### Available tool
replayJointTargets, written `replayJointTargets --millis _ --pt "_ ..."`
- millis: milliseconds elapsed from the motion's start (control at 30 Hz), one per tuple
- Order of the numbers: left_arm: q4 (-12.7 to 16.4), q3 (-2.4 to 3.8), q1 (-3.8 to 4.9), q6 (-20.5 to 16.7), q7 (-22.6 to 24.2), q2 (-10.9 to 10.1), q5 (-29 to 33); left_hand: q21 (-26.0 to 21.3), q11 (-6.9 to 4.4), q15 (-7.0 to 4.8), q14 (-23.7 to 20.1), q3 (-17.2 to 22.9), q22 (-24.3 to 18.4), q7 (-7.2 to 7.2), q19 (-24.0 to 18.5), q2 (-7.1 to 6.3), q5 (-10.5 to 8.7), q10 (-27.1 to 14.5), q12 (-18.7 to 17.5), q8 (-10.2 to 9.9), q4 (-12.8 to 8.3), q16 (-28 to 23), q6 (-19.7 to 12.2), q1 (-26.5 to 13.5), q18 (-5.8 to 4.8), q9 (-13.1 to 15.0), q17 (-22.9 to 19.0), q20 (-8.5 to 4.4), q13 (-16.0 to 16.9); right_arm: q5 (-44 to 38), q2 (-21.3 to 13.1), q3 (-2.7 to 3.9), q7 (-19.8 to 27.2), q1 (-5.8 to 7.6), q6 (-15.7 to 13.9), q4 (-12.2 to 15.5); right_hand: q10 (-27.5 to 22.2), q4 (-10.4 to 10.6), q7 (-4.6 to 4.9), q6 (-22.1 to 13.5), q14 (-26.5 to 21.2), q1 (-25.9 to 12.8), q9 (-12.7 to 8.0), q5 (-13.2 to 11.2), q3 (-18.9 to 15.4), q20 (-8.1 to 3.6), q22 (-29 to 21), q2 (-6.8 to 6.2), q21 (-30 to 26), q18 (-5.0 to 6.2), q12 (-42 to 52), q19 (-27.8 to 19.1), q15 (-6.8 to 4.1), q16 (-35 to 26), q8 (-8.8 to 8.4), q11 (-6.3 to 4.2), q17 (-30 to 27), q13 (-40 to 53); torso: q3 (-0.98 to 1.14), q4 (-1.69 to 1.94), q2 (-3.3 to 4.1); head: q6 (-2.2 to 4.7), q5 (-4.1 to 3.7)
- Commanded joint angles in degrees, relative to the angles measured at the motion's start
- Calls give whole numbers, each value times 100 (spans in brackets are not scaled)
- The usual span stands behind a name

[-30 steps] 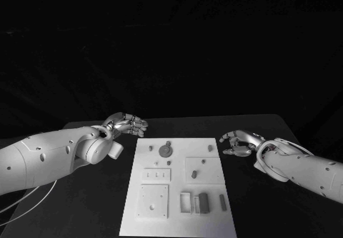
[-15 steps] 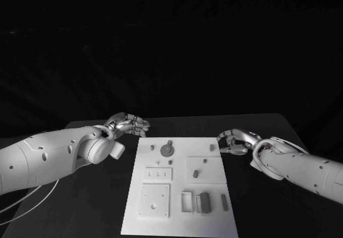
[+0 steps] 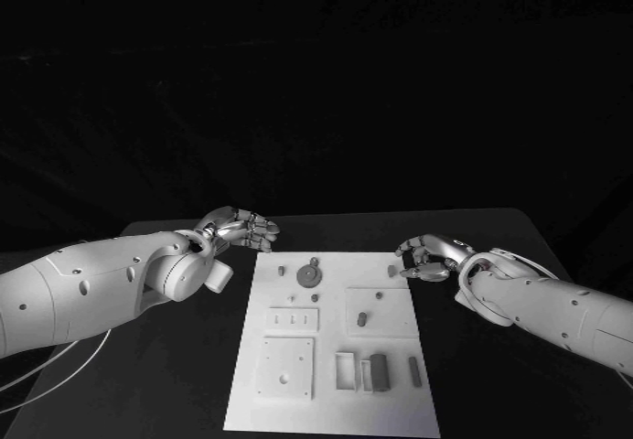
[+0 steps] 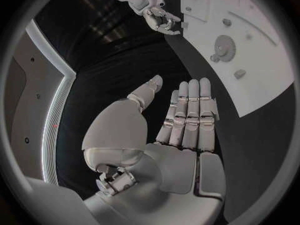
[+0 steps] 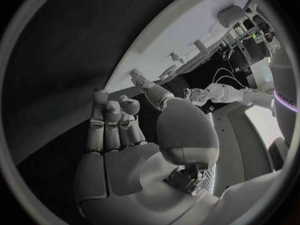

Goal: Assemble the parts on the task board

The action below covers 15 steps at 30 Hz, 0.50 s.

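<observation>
Black table (image 3: 158,366) under a black backdrop, with the white task board (image 3: 330,338) lying lengthwise down the middle and bare dark tabletop as a strip along each long side of it. My left hand (image 3: 241,229) hangs off the board's far left corner, over open table, apart from the board edge; in the left wrist view the fingers (image 4: 190,110) lie straight and side by side, thumb spread off to one side, nothing in them. My right hand (image 3: 429,258) sits at the board's far right edge, fingers curled inward, fingertips just beside a small dark peg (image 3: 393,271) near that edge; I cannot tell whether they touch it. In the right wrist view the fingers (image 5: 106,120) bend at the tips with the thumb set apart, and nothing shows in the palm. On the board, far end: one toothed gear (image 3: 311,273) in the middle, with the peg to its right and one small part (image 3: 280,271) to its left. Mid-board: one raised square plate (image 3: 373,311) carrying one oval part (image 3: 361,319), and one small block with three slots (image 3: 292,321). Near end: one larger square plate (image 3: 285,369) on the left, and open rectangular boxes, a thick cylinder and a thin bar on the right.
</observation>
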Motion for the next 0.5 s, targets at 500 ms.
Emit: replayJointTargets --millis 500 --pt "21 6 5 76 24 -18 -22 -31 -13 5 27 -6 11 -2 39 -4 -16 -37 -21 -30 -5 -26 -45 14 86 12 15 -14 7 -139 174 0 11 -79 327 -111 18 -13 27 5 18 3 5 -31 -30 -8 114 83 35 -60 35 26 4 40 58 36 8 16 12 -22 -2 -42 80"
